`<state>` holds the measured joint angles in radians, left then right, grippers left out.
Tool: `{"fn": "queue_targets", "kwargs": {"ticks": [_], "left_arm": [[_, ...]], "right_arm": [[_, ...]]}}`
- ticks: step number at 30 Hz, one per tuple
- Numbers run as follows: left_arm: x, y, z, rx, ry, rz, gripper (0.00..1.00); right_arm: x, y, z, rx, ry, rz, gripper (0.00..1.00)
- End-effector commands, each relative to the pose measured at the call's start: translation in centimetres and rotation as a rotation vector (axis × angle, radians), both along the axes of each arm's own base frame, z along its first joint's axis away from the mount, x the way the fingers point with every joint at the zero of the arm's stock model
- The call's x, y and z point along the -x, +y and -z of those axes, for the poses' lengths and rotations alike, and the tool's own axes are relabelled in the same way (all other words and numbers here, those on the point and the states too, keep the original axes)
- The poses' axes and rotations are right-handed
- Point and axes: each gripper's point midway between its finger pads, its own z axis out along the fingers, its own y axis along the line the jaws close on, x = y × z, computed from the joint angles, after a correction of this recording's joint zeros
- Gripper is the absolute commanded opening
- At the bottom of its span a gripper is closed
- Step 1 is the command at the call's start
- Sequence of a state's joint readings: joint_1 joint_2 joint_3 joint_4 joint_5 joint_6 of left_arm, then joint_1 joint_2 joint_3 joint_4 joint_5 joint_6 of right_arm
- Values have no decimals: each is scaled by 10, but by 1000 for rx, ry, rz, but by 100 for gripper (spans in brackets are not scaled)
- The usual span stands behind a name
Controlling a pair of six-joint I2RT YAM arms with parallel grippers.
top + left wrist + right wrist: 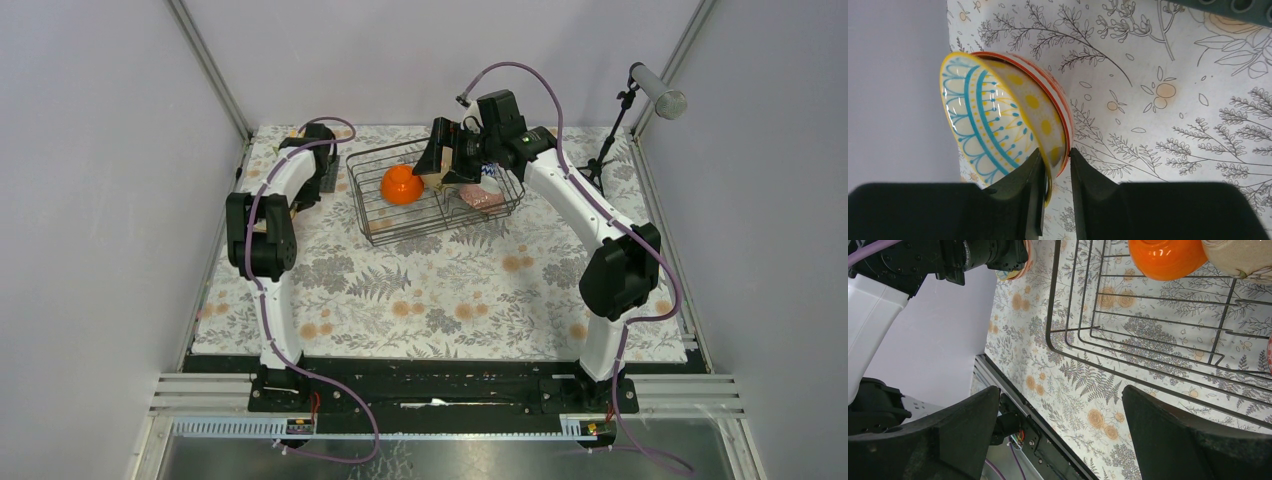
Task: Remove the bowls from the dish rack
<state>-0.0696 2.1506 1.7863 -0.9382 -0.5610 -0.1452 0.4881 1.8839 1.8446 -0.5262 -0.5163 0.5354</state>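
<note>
Left claw (1054, 200) is opening to let go of the rim of a blue-and-yellow patterned bowl (988, 120), one finger inside and one outside. On my left wrist feed the bowl is tipped on its side over the floral tablecloth (1173, 125). A red-rimmed bowl (1060, 100) sits tight behind it, and I cannot tell whether the outer finger touches that one as well. On the right wrist feed the right claw (1060, 405) has its fingers spread wide with nothing between them, hanging above the near edge of the dish rack (1050, 315). An orange bowl (1165, 257) lies mouth-down inside the rack, with a beige bowl (1243, 255) just beside it. From the overhead camera I see the rack at the far middle of the table. The orange bowl is in its left half and a pink bowl (482, 198) is in its right half, under the right wrist. The left claw is just beside the rack's left side, its bowl hidden by the arm.
</note>
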Motion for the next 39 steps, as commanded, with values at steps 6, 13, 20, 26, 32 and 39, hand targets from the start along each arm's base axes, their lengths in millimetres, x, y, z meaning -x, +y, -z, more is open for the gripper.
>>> {"fn": "queue_targets", "kwargs": {"ticks": [6,13,20,26,32,39], "left_arm": [[1,10,-5,-10,14,-46,30],[-5,-10,-35,55,-87,-51,48],[-9,-47,-65,143,-192,-3,50],[-5,-92,-101,297,-355,43,51],[8,-132,-129,493,-533,89,51],[35,-155,-153,627,-670,113,54]], "right_arm": [[4,4,-30,-39,-56,-16,100],[-3,2,-26,-20,-63,7,100],[-11,-4,-23,64,-100,69,100],[-15,-7,-14,160,-138,128,100],[-27,-35,-32,254,-257,238,100],[-24,-65,-30,320,-396,299,100]]}}
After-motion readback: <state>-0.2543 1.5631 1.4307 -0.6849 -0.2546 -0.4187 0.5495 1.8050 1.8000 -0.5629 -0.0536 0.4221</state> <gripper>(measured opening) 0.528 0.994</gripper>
